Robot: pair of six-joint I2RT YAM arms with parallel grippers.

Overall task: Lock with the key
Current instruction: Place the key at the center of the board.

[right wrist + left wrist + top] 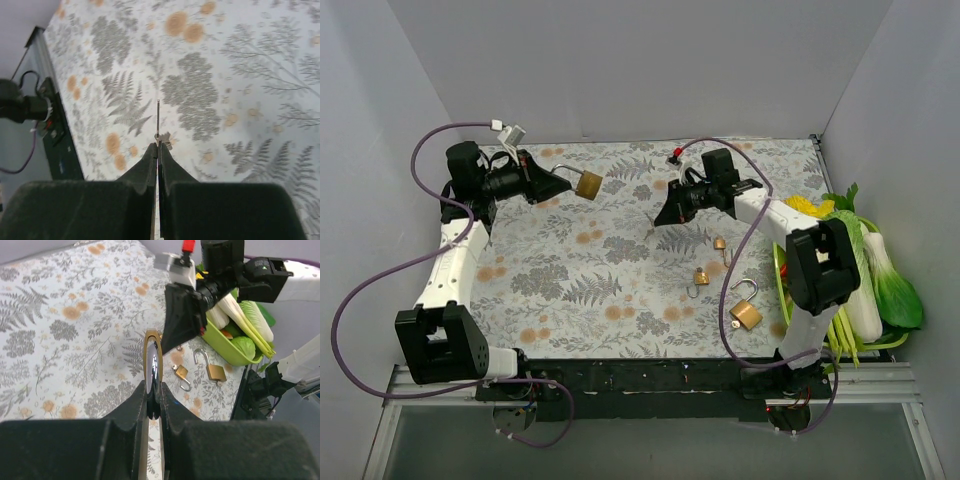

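The right gripper [158, 149] pinches the key [158, 120], aimed at the tabletop [250, 75]; the left gripper [153, 409] pinches the padlock [152, 365], well apart leftward.

top: overhead from the near edge, looking down | wrists: close, along own jaws | shared: fern-print cloth [620, 270]

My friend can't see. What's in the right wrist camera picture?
The right gripper is pinched shut on a thin silver key that pokes straight out ahead. Beneath lies a cloth printed with grey ferns and orange flowers.
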